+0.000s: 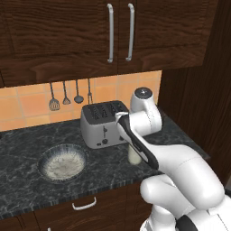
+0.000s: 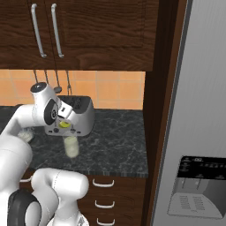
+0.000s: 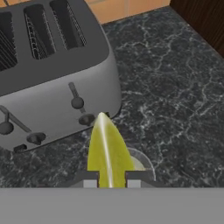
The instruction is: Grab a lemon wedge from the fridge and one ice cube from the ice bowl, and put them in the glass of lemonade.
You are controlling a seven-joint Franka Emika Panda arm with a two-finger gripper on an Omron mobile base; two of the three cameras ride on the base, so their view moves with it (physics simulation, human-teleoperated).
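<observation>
Dark marble bench (image 1: pixel 27 149) carries the toaster (image 1: pixel 101 124) and the ice bowl (image 1: pixel 62 161). Above the glass of lemonade (image 2: pixel 71 146) the hand (image 3: pixel 108 178) is clamped on the lemon wedge (image 3: pixel 107 151); released off-centre, it might glance off the rim. The right base view adds the fridge (image 2: pixel 203 110); the hand view shows rim under wedge.
</observation>
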